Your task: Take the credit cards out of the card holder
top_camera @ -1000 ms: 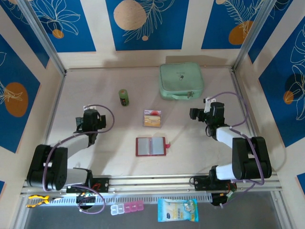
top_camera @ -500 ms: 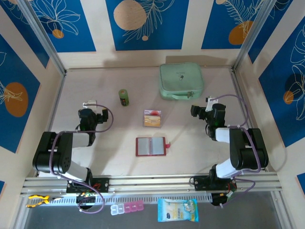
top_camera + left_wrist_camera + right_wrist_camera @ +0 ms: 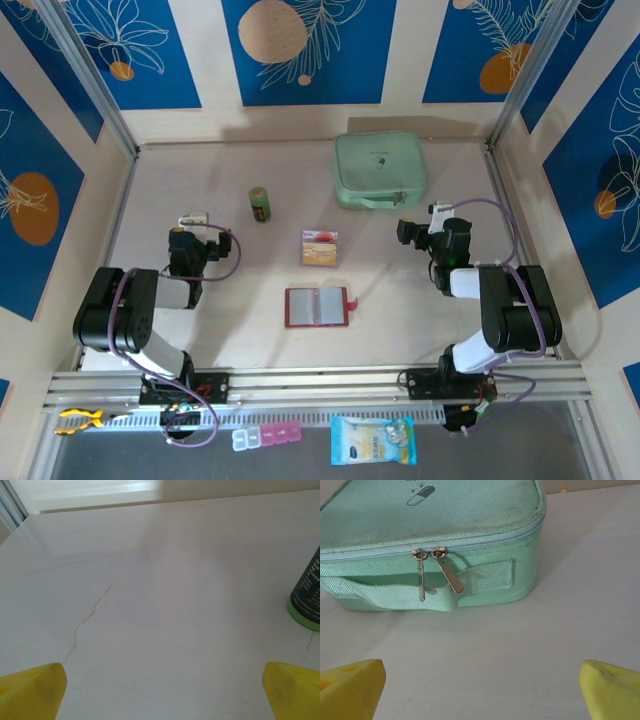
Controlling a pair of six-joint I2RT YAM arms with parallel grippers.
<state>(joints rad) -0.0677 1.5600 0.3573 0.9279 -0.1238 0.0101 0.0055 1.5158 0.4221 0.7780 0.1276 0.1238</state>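
as left claw [image 3: 190, 222] gapes, card holder [image 3: 317, 307] lies well apart.

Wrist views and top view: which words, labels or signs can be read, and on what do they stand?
Mint green case: a dark capsule sign on the lid, no readable words.
Green bottle: white lettering on its dark label, too blurred to read.
Blue packet, top view: print too small to read.
No text can be quoted.
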